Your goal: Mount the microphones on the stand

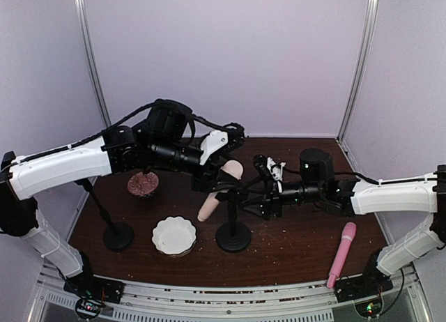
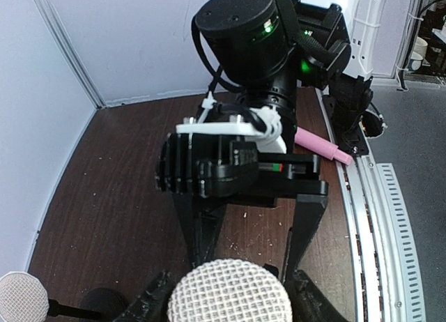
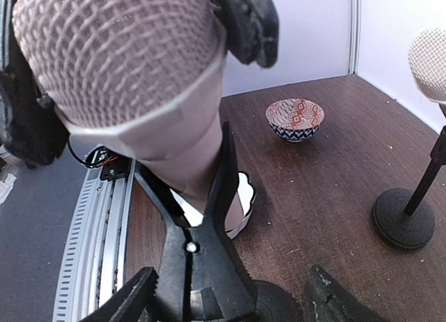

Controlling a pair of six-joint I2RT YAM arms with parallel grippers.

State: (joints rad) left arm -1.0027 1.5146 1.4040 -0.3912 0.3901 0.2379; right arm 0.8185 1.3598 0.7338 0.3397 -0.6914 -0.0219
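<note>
Above brown table point(image 1: 293, 245), left fingers point(image 3: 240, 19) pinch cream microphone point(image 1: 207, 209); right fingers point(image 3: 331, 294) seemingly spread.

Cream mic 1 point(image 1: 209, 205): tilted, mesh head up, handle in clip of ctr stand point(image 1: 233, 236), head in my L gripper point(image 2: 228, 294). Cream mic 2 point(image 3: 431, 54): mounted on L stand point(image 1: 118, 236). Pink mic point(image 1: 341, 254): flat on table point(image 1: 293, 249), far R.
</note>
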